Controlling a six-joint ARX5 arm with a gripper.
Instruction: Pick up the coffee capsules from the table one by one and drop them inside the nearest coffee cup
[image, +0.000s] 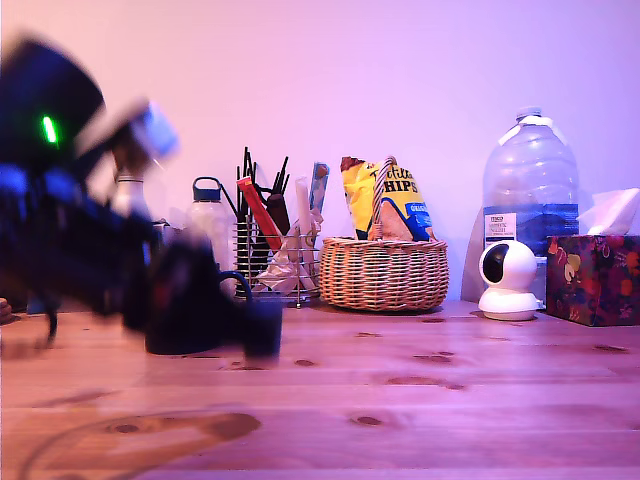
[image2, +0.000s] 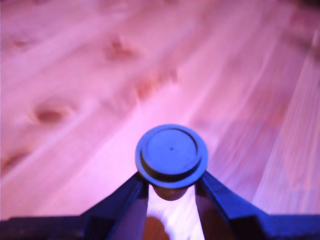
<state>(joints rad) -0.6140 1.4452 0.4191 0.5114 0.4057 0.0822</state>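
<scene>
In the wrist view a coffee capsule (image2: 171, 152) is pinched between my gripper's (image2: 171, 184) two dark fingers, its round flat rim end facing the camera, above bare wooden table (image2: 75, 75). In the exterior view the arm is a dark motion-blurred mass at the left, with the gripper (image: 262, 330) low over the table; the capsule is hidden there. Just behind the blur stands a dark body with a loop at its side, which looks like the coffee cup (image: 232, 285), mostly covered by the arm. No other capsule shows on the table.
Along the back wall stand two bottles (image: 210, 225), a wire utensil holder (image: 275, 255), a wicker basket (image: 385, 272) with snack bags, a white camera (image: 508, 280), a large water jug (image: 530, 190) and a tissue box (image: 592, 278).
</scene>
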